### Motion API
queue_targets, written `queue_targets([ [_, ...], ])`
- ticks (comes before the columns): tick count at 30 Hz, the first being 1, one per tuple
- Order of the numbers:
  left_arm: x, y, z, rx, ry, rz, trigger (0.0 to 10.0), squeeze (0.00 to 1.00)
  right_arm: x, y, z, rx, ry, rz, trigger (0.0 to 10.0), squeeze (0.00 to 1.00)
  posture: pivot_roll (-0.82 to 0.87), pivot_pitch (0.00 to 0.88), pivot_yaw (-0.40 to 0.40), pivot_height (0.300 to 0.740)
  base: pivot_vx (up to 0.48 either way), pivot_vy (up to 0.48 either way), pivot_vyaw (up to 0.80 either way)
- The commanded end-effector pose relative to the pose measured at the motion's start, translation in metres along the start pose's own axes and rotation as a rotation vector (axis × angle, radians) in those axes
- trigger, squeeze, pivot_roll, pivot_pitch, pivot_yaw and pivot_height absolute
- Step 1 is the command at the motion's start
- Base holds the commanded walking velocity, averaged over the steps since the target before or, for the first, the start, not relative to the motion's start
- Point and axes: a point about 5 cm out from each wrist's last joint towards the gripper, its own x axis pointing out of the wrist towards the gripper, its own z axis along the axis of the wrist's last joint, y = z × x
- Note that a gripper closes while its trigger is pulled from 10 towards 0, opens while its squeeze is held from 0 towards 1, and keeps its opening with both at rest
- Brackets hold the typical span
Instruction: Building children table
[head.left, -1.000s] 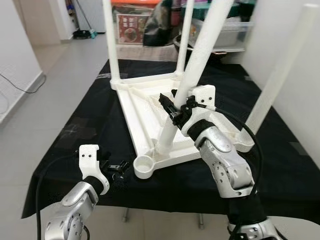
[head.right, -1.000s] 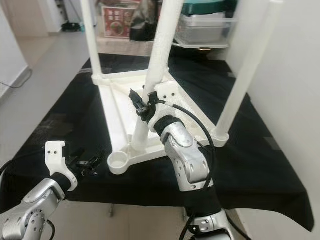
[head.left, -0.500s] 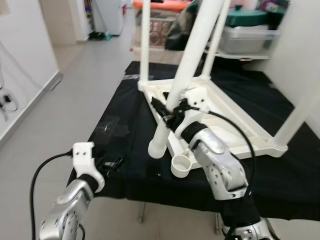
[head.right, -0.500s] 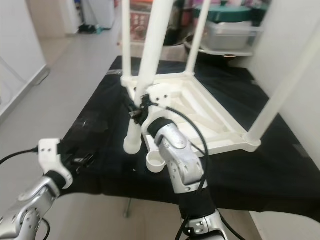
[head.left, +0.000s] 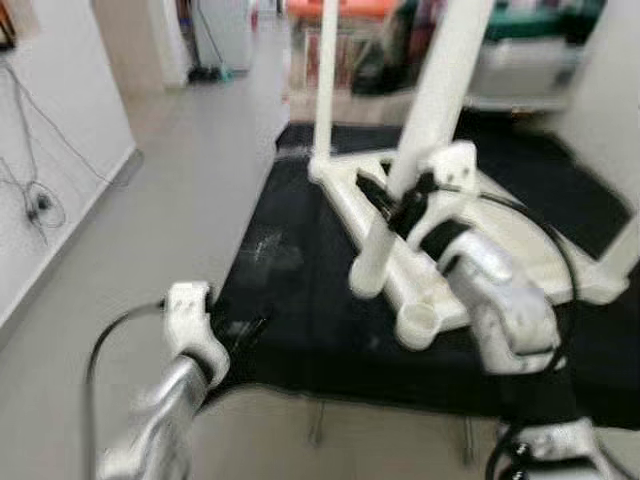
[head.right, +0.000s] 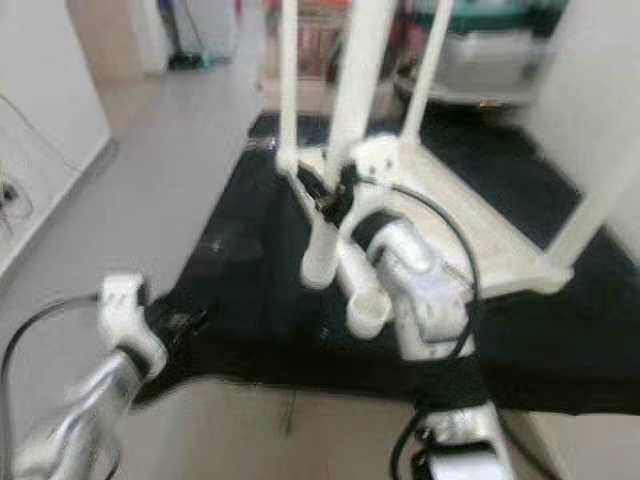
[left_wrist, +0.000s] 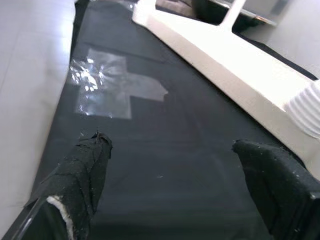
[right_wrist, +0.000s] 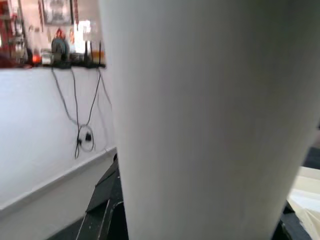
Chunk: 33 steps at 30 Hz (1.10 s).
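A counter (head.left: 300, 330) covered with black cloth stands on a grey floor (head.left: 150, 220). On it a white children table (head.left: 520, 235) lies upside down. The right end effector (head.left: 395, 205) is closed around a loose white leg (head.left: 410, 150), whose lower end hangs over the counter near the table's empty corner socket (head.left: 420, 322). The left end effector (left_wrist: 170, 185) is wide open, holding nothing, above the counter's near left edge.

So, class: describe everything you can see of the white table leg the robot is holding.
The table leg is a long, smooth white tube, apparently plastic, with a slightly flared lower end. The right gripper clamps it partway up. It tilts, its lower end hanging free above the black cloth, beside the empty corner socket of the upturned table.
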Motion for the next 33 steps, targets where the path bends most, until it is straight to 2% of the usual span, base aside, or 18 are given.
queue_targets([
  [1, 0.002, -0.003, -0.003, 0.002, 0.009, -0.007, 10.0, 0.0, -0.001, -0.006, 0.012, -0.026, -0.016, 0.036, 10.0, 0.0, 0.07, 0.0, -0.04, 0.74, 0.0, 0.0, 0.0],
  [7, 0.001, -0.003, -0.005, 0.008, 0.015, -0.01, 10.0, 0.0, -0.014, -0.011, 0.005, -0.102, 0.065, 0.133, 10.0, 0.0, 0.06, 0.0, -0.042, 0.74, 0.0, 0.0, 0.0],
  [9, 0.001, -0.003, -0.005, 0.008, 0.015, -0.01, 10.0, 0.0, -0.014, -0.011, 0.005, -0.102, 0.065, 0.133, 10.0, 0.0, 0.06, 0.0, -0.042, 0.74, 0.0, 0.0, 0.0],
  [11, 0.001, -0.003, -0.006, 0.01, 0.018, -0.009, 10.0, 0.0, -0.022, -0.014, -0.003, -0.144, 0.118, 0.161, 10.0, 0.0, 0.06, 0.0, -0.038, 0.74, 0.0, 0.0, 0.0],
  [17, 0.004, -0.004, -0.007, 0.017, 0.023, -0.019, 10.0, 0.0, -0.024, -0.014, -0.009, -0.161, 0.141, 0.167, 10.0, 0.0, 0.06, 0.0, -0.032, 0.74, 0.0, 0.0, 0.0],
  [25, 0.005, -0.004, -0.005, 0.022, 0.017, -0.021, 10.0, 0.0, -0.02, -0.023, -0.012, -0.19, 0.146, 0.1, 10.0, 0.0, 0.06, 0.0, -0.035, 0.74, 0.0, 0.0, 0.0],
  [29, 0.006, -0.006, -0.006, 0.019, 0.016, -0.024, 10.0, 0.0, -0.011, -0.032, -0.004, -0.19, 0.113, 0.033, 10.0, 0.0, 0.06, 0.0, -0.039, 0.74, 0.0, 0.0, 0.0],
  [33, 0.006, -0.008, -0.008, 0.017, 0.017, -0.029, 10.0, 0.0, -0.007, -0.032, -0.001, -0.179, 0.096, 0.018, 10.0, 0.0, 0.06, 0.0, -0.039, 0.74, 0.0, 0.0, 0.0],
])
